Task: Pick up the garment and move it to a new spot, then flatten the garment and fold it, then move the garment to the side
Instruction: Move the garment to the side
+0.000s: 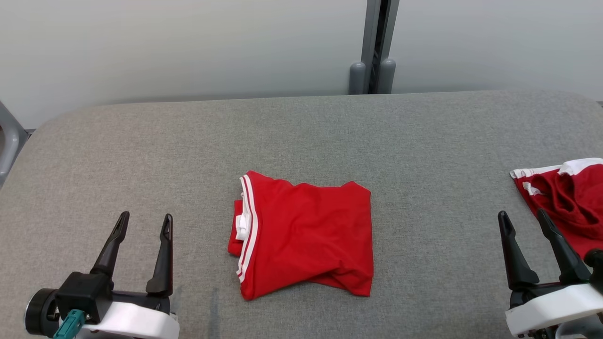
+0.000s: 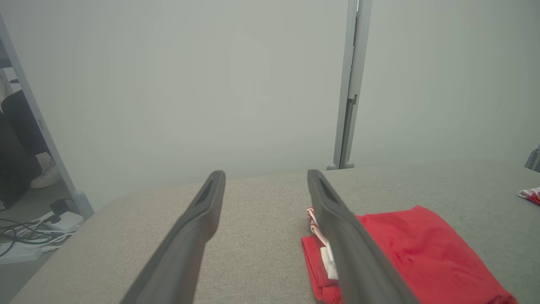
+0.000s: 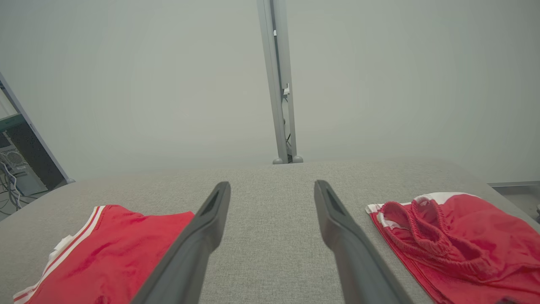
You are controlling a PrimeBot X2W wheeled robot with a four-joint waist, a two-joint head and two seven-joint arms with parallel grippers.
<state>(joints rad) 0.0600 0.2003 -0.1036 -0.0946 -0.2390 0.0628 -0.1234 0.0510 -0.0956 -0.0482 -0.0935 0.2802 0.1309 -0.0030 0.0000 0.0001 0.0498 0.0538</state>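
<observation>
The left hand (image 1: 146, 215) and the right hand (image 1: 522, 213) are held low at the near edge, fingers spread and nothing gripped. Between them, well apart from both, the red garment (image 1: 306, 233) is seen lying in a folded packet, white-striped edge to the left, on the grey tabletop (image 1: 424, 141). A second red garment (image 1: 565, 197) is bunched just beyond the right hand. Folding is judged done; the move to the side is left.
</observation>
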